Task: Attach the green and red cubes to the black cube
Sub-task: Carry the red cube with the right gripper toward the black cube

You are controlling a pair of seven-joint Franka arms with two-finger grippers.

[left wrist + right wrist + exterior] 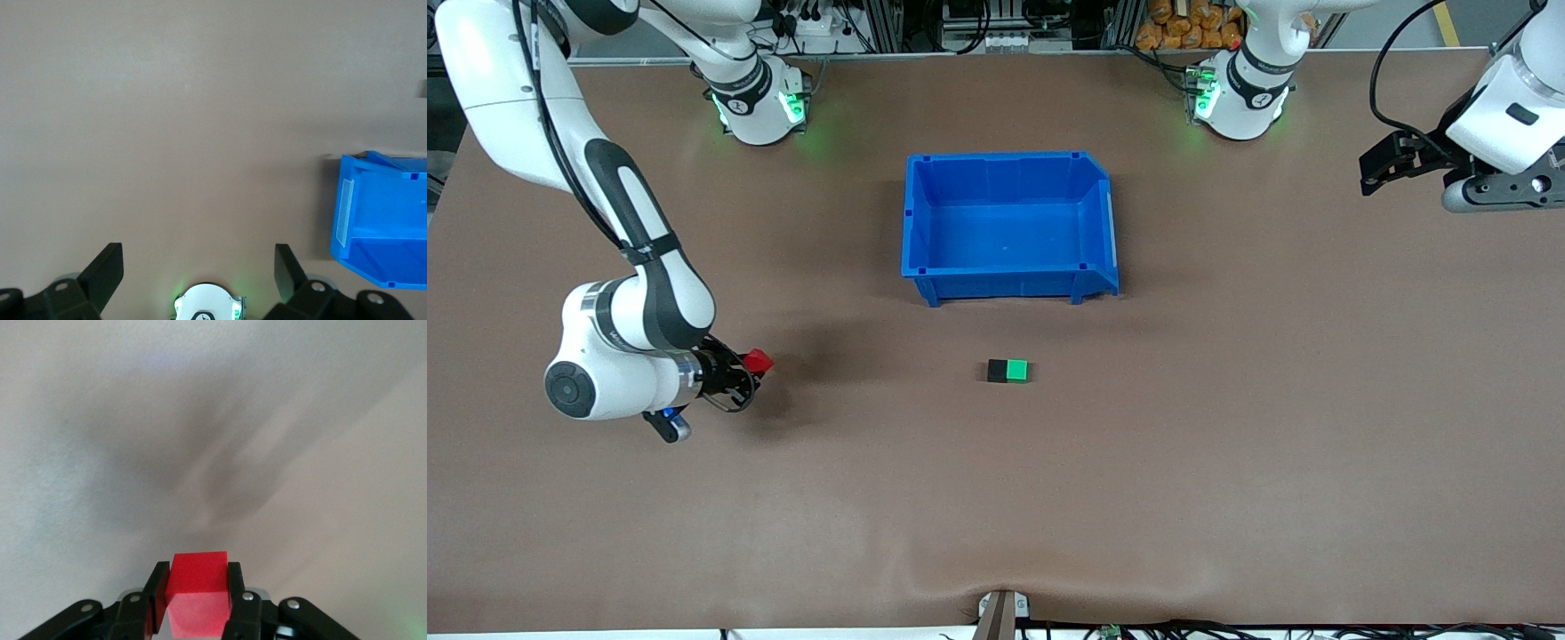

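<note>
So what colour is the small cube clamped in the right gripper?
Bright red: the small solid cube sits between the right gripper's fingers, clearest in the right wrist view.

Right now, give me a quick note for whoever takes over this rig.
Right gripper: shut on the red cube, held over the table toward the right arm's end.
Left gripper: open, holding nothing, waiting over the left arm's end of the table.
Green cube sits against the black cube mid-table, nearer the front camera than the blue bin.
Done: green looks joined to black.
Left: bring red to the black cube and attach it.
</note>
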